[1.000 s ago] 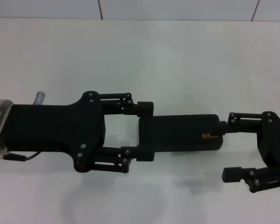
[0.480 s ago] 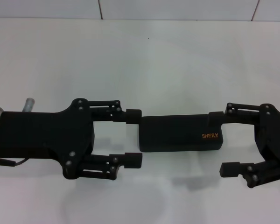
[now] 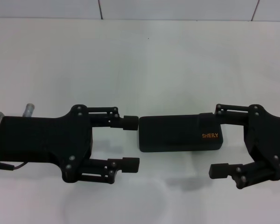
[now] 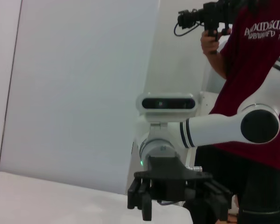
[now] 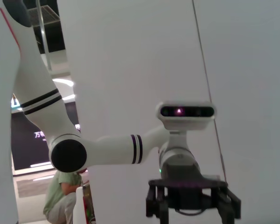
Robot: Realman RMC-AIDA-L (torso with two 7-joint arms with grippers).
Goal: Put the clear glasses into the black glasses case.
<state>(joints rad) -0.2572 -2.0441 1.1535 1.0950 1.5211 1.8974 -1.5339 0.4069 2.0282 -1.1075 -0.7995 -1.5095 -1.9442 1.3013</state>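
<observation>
Case lying shut on the tabletop, both tools released above its ends

The black glasses case [image 3: 179,133] is lying closed toward the near edge of the tabletop [image 3: 144,60], lid lettering facing up. The left tool [image 3: 129,143] is hovering spread wide high above the table near its left end; the right tool [image 3: 213,143] is hovering spread wide high above its right end. The clear glasses are not showing anywhere, so they are probably already inside; little seems left.
</observation>
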